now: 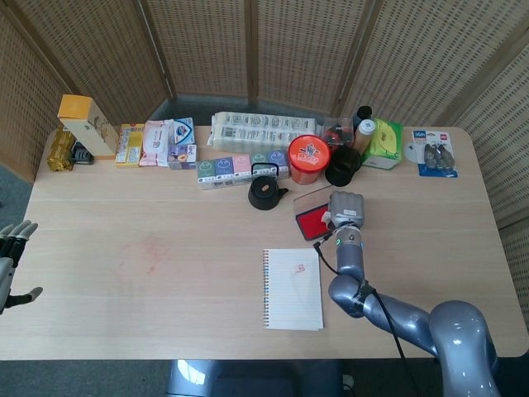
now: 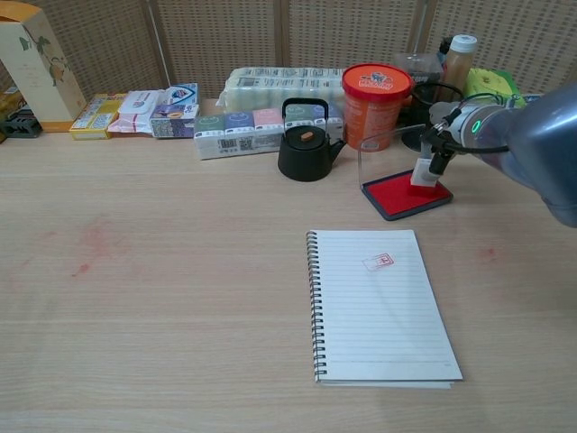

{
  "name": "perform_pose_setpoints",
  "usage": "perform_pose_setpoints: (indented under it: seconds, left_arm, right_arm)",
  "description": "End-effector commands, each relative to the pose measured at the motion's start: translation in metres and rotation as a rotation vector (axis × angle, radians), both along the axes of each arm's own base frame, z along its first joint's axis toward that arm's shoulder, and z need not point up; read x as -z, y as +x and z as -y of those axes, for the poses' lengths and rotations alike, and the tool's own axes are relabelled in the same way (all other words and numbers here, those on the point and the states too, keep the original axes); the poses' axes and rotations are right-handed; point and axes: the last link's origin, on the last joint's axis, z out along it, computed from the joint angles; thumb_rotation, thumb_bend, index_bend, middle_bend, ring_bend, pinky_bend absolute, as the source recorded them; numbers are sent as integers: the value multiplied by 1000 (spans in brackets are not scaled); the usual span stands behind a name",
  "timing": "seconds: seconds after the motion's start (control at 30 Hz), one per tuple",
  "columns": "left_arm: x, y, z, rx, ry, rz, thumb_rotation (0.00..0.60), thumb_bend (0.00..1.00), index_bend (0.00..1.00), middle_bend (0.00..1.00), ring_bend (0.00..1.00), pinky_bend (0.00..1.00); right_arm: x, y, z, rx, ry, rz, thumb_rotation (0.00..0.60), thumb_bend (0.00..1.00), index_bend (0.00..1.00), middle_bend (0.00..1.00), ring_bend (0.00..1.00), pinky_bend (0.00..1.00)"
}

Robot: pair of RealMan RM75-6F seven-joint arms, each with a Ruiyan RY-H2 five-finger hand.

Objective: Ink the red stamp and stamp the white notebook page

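Observation:
The red ink pad (image 2: pixel 400 197) lies open right of the table's middle, its clear lid standing up behind it. A small pale-bodied stamp (image 2: pixel 422 173) stands upright on the pad's right half. My right hand (image 2: pixel 441 147) comes in from the right, and its dark fingertips (image 2: pixel 439 159) pinch the top of the stamp. From above, the right hand (image 1: pixel 345 207) hides the stamp and part of the ink pad (image 1: pixel 311 218). The white spiral notebook (image 2: pixel 379 307) lies open nearer to me, with one red stamp mark (image 2: pixel 379 262) near its top. My left hand (image 1: pixel 11 258) hangs open off the table's left edge.
A black kettle (image 2: pixel 305 144) stands left of the pad, and an orange tub (image 2: pixel 375 95) and a black cup (image 1: pixel 342 165) stand just behind it. Boxes and packets (image 2: pixel 257 122) line the back edge. Faint red smears (image 2: pixel 95 244) mark the wood at the left.

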Motion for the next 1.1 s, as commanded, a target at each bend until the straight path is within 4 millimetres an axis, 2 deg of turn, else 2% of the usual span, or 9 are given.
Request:
perform_pose_setpoints:
  seconds: [0.03, 0.73, 0.9, 1.1]
  left_arm:
    - [0, 0, 0, 1, -1, 0, 600, 0, 0, 13, 0, 12]
    - [-2, 0, 1, 1, 2, 9, 600, 0, 0, 13, 0, 12]
    - [-2, 0, 0, 2, -1, 10, 600, 0, 0, 12, 0, 13]
    - [-2, 0, 1, 7, -6, 15, 600, 0, 0, 12, 0, 12]
  right_arm:
    - [2, 0, -1, 1, 5, 4, 600, 422, 666, 1000, 1000, 1000]
    - [3, 5, -2, -6, -3, 12, 600, 423, 668, 1000, 1000, 1000]
    - [-9, 16, -2, -27, -20, 17, 600, 422, 669, 1000, 1000, 1000]
    - [-35, 31, -7, -45, -41, 29, 600, 423, 674, 1000, 1000, 1000]
